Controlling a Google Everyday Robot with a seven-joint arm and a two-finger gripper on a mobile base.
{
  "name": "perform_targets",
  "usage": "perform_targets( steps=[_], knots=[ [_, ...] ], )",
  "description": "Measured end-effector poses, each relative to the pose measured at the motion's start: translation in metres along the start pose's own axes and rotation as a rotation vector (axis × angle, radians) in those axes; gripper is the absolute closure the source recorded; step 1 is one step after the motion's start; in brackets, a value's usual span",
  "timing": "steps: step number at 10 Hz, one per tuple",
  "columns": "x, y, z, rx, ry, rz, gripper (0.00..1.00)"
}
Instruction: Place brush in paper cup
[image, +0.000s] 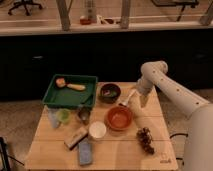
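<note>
The slim white-handled brush (128, 98) lies slantwise on the wooden table (55, 150), between the dark bowl (109, 92) and the orange bowl (119, 118). The white paper cup (97, 130) stands upright just left of the orange bowl, nearer the table's front. My gripper (143, 100) points down over the table just right of the brush handle, close to it. The arm comes in from the right.
A green tray (80, 100) at the back left holds a tan wooden brush (70, 85). A translucent green cup (62, 116) and a small dark metallic cup (83, 115) stand in front of it. A tan block (75, 137), a blue item (85, 151) and a dark cluster (145, 139) lie near the front.
</note>
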Motion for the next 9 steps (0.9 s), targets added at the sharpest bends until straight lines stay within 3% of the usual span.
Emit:
perform_targets(
  steps=[4, 9],
  knots=[
    [-0.008, -0.011, 0.017, -0.014, -0.011, -0.033, 0.20],
    [-0.011, -0.028, 0.057, -0.060, -0.021, -0.057, 0.20]
  ],
)
